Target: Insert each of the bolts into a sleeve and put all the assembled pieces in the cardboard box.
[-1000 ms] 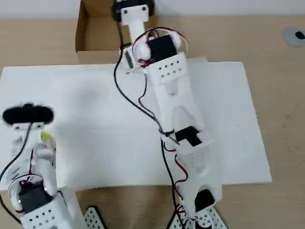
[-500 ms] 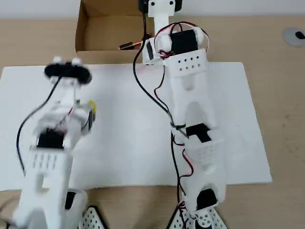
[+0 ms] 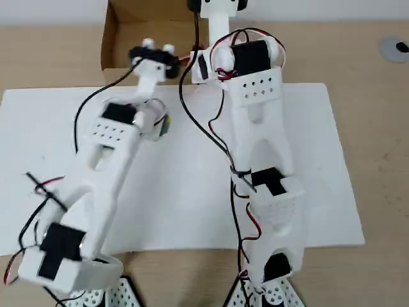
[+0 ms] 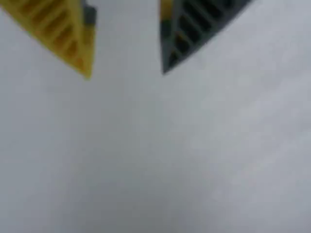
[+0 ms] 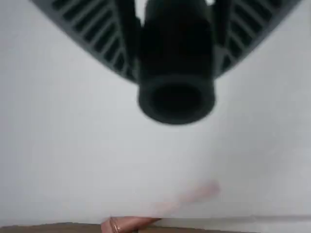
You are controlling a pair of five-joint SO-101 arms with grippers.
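My right gripper [image 5: 176, 58] is shut on a black sleeve [image 5: 176, 97], whose open end faces the white sheet below. A copper bolt [image 5: 127, 224] lies just past the sheet's edge, on the brown surface. In the high view the right arm stretches far up the table, with its gripper [image 3: 202, 66] near the cardboard box [image 3: 118, 38] and the bolt [image 3: 186, 59] beside it. My left gripper [image 4: 124, 73] is open over bare white sheet, one yellow finger [image 4: 68, 39] and one dark one, nothing between them. From above, the left gripper [image 3: 163, 123] hangs just below the box.
A white sheet [image 3: 307, 160] covers most of the wooden table. The open box sits at the far edge, left of centre. The two arms lie close together near the box, with loose cables [image 3: 192, 121] between them. A small grey disc [image 3: 393, 46] sits at the far right.
The left arm has swung from the near left corner out across the sheet towards the box. The right arm has shifted a little farther and to the right.
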